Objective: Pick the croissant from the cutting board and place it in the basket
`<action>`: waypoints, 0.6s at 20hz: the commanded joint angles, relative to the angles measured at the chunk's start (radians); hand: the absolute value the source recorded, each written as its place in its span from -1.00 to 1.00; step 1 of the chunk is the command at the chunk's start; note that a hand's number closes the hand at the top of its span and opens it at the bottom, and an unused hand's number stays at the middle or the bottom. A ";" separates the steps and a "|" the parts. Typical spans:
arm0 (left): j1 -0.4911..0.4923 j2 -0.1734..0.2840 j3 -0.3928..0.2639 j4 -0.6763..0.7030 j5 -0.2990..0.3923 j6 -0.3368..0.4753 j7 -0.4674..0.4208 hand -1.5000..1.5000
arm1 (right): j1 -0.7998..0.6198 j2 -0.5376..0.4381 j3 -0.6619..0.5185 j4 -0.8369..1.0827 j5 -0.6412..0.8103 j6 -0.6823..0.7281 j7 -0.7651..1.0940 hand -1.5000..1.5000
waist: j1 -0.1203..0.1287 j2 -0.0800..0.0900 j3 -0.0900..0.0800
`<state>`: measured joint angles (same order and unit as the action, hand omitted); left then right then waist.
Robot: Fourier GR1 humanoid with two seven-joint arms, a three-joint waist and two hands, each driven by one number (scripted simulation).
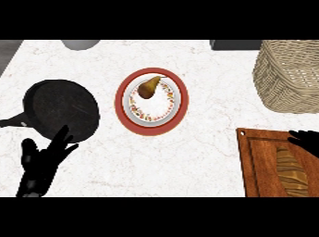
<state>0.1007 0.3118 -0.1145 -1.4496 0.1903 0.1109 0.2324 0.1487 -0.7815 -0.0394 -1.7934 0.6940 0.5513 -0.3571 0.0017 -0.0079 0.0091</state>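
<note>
Right hand (315,144) is the farther one: it hovers over the board's (257,162) right side, fingers spread and holding nothing, with the croissant (291,169) just left of it and a little nearer me. Lying on the board, the croissant runs near to far, its far tip leaning slightly left (so I'd judge a grasp across its width suits best). Straight beyond, at far right, sits the basket (295,76). Left hand (42,164) rests open at near left.
</note>
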 commanded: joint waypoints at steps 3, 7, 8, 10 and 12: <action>0.060 -0.012 -0.006 0.032 -0.028 -0.024 -0.013 0.00 | -0.021 0.060 0.035 0.107 0.083 -0.063 -0.060 -1.00 | 0.002 0.008 -0.009; 0.035 -0.033 0.004 0.050 -0.033 -0.016 -0.001 0.00 | 0.028 0.062 0.015 0.082 0.097 -0.082 -0.103 -1.00 | -0.005 0.008 -0.009; 0.024 -0.016 0.017 0.083 -0.020 -0.050 -0.007 0.00 | -0.009 0.089 0.051 0.030 0.102 -0.024 -0.017 -1.00 | -0.003 0.008 -0.009; 0.014 -0.064 -0.006 0.088 -0.056 0.000 -0.014 0.00 | -0.032 0.130 0.086 0.047 0.147 -0.056 0.006 -1.00 | -0.002 0.009 -0.009; 0.061 -0.034 0.001 0.006 -0.044 -0.016 0.023 0.00 | -0.075 0.122 0.100 0.143 0.196 -0.076 -0.006 -1.00 | 0.008 0.009 -0.009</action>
<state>0.1119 0.2879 -0.0919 -1.4558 0.1653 0.0925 0.2150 0.1167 -0.6836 0.0232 -1.7087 0.8245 0.4923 -0.3827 0.0024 -0.0080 0.0088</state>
